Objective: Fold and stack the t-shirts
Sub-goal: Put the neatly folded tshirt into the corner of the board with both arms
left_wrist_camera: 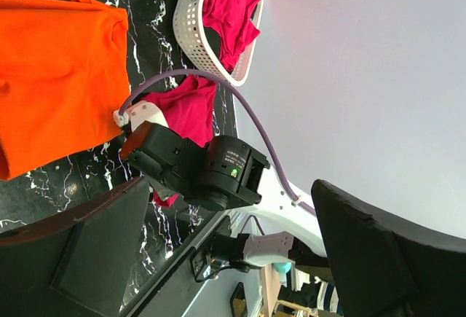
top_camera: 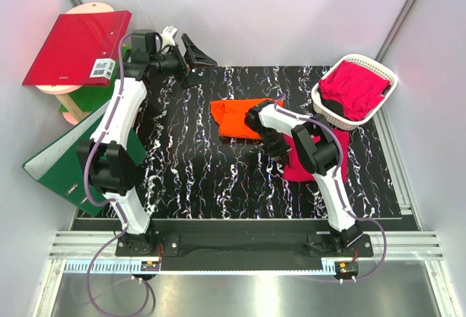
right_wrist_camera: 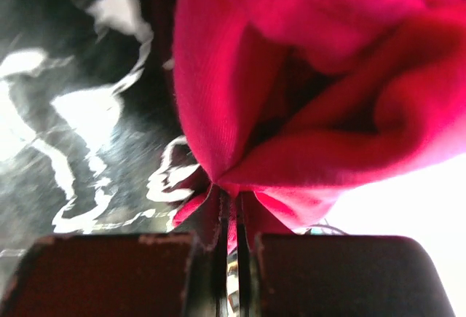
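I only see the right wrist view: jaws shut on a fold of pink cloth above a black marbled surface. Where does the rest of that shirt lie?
Observer: The pink t-shirt lies on the right side of the table, mostly hidden under the right arm. The right gripper pinches it at its left edge.
Operator: Is anything folded yet?
Observer: Yes, an orange t-shirt lies folded in a compact rectangle at the middle of the table, just beyond that gripper.
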You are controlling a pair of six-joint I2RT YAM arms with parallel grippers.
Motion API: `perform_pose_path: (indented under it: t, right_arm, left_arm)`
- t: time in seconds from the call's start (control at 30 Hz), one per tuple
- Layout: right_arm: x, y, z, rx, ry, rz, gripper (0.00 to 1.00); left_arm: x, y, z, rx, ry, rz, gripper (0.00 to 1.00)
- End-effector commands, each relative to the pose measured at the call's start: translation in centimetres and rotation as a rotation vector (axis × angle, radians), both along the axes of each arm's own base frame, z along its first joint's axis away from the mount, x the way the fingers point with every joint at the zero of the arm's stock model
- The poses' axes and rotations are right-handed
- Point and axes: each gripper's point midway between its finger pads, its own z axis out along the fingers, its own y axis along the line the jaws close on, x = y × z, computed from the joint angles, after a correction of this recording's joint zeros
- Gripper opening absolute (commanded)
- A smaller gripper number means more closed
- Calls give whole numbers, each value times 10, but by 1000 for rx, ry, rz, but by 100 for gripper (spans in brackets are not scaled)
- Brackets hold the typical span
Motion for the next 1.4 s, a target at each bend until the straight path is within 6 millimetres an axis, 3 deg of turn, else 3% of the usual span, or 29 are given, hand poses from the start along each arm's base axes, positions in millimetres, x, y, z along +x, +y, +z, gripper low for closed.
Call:
perform_pose_path:
  t: [0.0,0.1,0.17,0.2,0.23,0.27,0.3,0.33,0.4,0.5,0.63,0.67,0.73,0.77,0.8,0.83,0.87,0.9,0.93,0.97,1.13,1.37]
  right_arm:
    - [3,69,-8,271,-13,-15,0]
    - [2,82,-2,261,28,22,1]
    - [-4,87,5,256,47,49,16]
    - [-2,90,15,272,26,59,27]
    - [1,91,23,282,5,60,54]
    - [3,92,33,294,-15,65,68]
    - [10,96,56,330,-75,75,81]
    - [16,93,67,324,-119,85,99]
    - [27,92,100,345,-208,105,100]
    - [45,81,131,337,-309,113,100]
    - [81,64,143,409,-413,14,100]
    - [92,49,138,419,-422,-32,99]
    - [118,42,139,510,-486,-101,100]
    - [121,38,130,552,-467,-142,100]
    - [132,27,126,660,-450,-270,100]
    - [150,30,124,755,-489,-314,100]
    - [148,23,107,804,-452,-386,100]
    - [156,21,105,907,-435,-493,98]
    - [171,23,103,977,-471,-503,98]
    - [169,23,88,996,-439,-536,98]
    - [188,47,78,1148,-395,-557,97]
    - [205,66,66,1242,-350,-610,97]
  left_arm:
    - [-8,0,25,-21,-89,-27,99]
    - [-7,-1,22,-21,-81,-28,99]
    - [-7,-1,22,-21,-80,-28,99]
    - [-7,-1,22,-20,-83,-30,99]
    - [-7,-1,22,-21,-83,-32,99]
    - [-7,-1,22,-20,-86,-31,99]
    - [-8,-1,23,-20,-88,-31,99]
    - [-7,-1,22,-19,-83,-30,99]
    - [-6,-1,17,-16,-78,-31,99]
    - [-3,-1,2,-2,-52,-29,99]
    - [2,5,-43,58,17,6,99]
    - [6,7,-55,83,31,26,99]
    - [7,13,-78,132,68,48,99]
    - [12,18,-92,173,85,81,99]
    - [14,21,-102,199,95,94,99]
    - [14,24,-118,220,134,107,99]
    - [18,27,-129,250,154,129,99]
    - [19,29,-139,267,175,137,99]
    - [18,32,-149,285,201,147,99]
    - [21,36,-164,316,229,166,99]
    - [21,42,-212,389,351,187,99]
    - [22,36,-255,421,459,174,99]
